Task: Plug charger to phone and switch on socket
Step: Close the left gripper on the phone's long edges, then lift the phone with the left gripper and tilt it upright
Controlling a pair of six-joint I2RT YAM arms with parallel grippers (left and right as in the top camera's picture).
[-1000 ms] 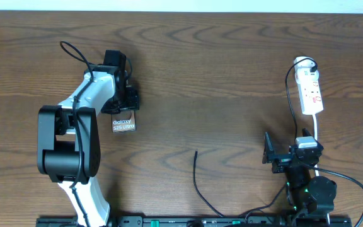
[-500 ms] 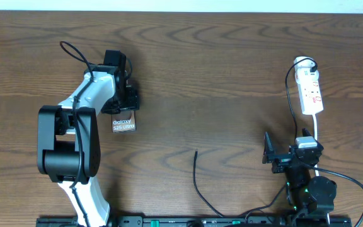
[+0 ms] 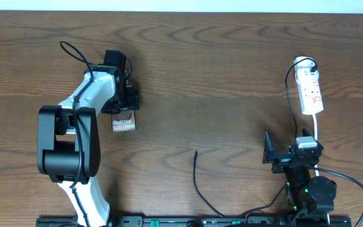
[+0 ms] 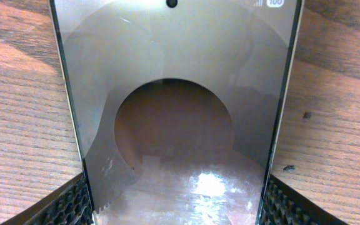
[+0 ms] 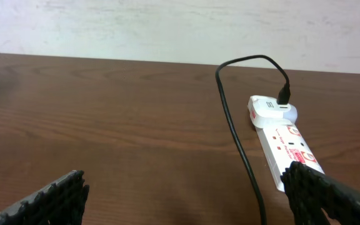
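Left wrist: phone's (image 4: 177, 112) glossy face — overhead: its Galaxy lettering.

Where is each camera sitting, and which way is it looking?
Overhead: fixed above the table, looking straight down; shows the left arm, the right arm, the phone, the charger and the socket.
Left wrist: on the left arm, looking closely down at the phone's screen; the left gripper flanks the phone's edges.
Right wrist: low on the right arm, looking across the table to the wall; the right gripper shows in the bottom corners, wide apart.
Shared: overhead and right wrist both show the socket; overhead and left wrist, the phone.
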